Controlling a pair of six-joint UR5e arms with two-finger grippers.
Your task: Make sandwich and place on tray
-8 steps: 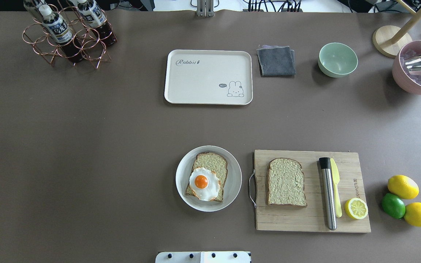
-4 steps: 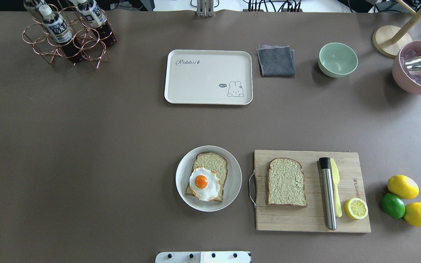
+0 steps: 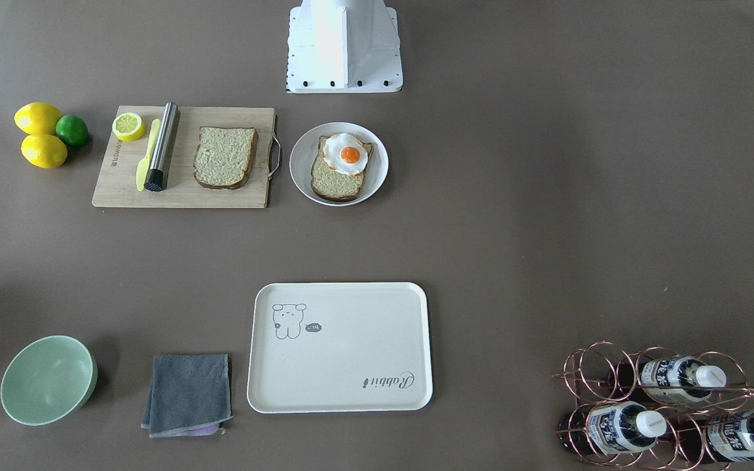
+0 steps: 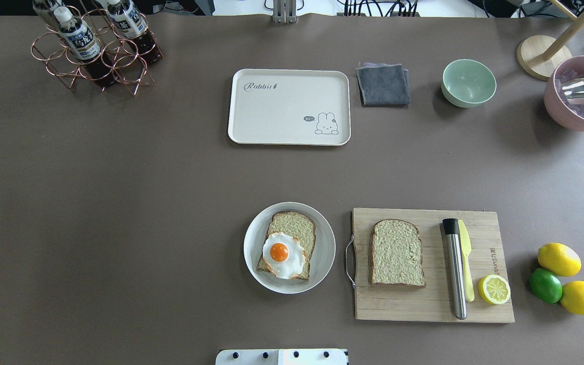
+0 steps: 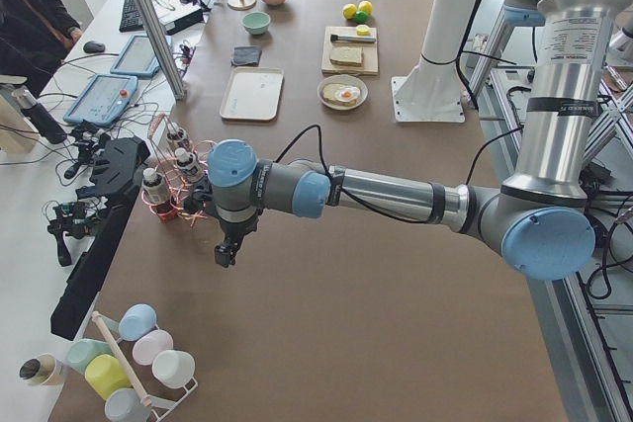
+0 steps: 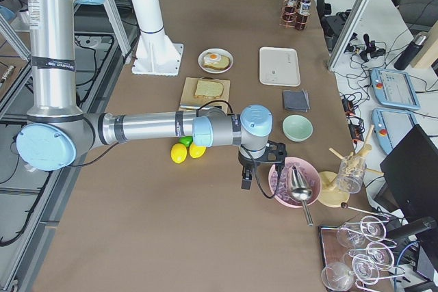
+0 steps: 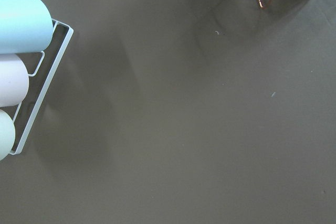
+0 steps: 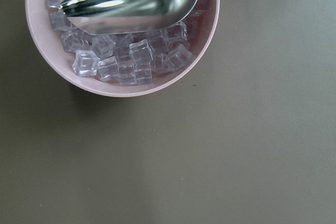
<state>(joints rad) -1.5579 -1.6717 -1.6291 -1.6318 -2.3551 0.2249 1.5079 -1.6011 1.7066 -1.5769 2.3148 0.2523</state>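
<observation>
A slice of speckled bread lies on the round grey plate with a toy fried egg on its near end. Another slice lies flat on the wooden cutting board to the plate's right. The cream tray sits bare further back. My left gripper hangs over the table's far left end near the bottle rack. My right gripper hangs beside the pink ice bowl. Both are open.
On the board lie a steel muddler, a yellow knife and a half lemon. Lemons and a lime sit right of it. Grey cloth, green bowl, ice bowl and bottle rack line the back.
</observation>
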